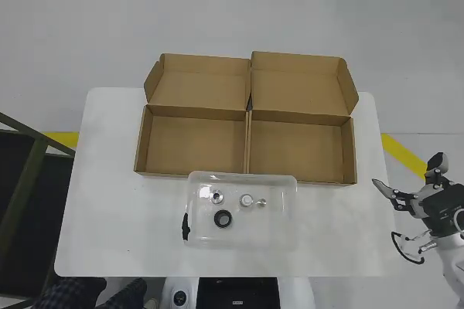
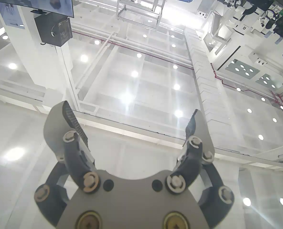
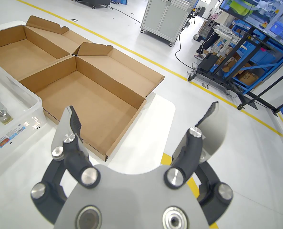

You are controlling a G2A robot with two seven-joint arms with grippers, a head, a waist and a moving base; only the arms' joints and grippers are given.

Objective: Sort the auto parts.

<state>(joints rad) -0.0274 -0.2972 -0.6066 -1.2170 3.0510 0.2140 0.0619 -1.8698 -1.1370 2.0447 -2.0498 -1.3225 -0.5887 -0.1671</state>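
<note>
Top view: the worktop (image 1: pixel 108 193) carries the left cardboard box (image 1: pixel 193 143) and the right cardboard box (image 1: pixel 298 147), touching side by side, lids back, both bare inside. The clear bin (image 1: pixel 282 232) sits just in front of them and holds the auto parts: a black ring (image 1: pixel 223 220), a round metal piece (image 1: pixel 247 201) and a few small others. The right gripper (image 1: pixel 393 219) is at the worktop's right edge, well apart from the bin, spread wide, empty.

Left wrist view: the left gripper (image 2: pixel 131 110) points up at the ceiling, spread wide, holding nothing.

Right wrist view: boxes ahead, bin to one side.

Judgement: sorting has not begun; every part is left to move.
</note>
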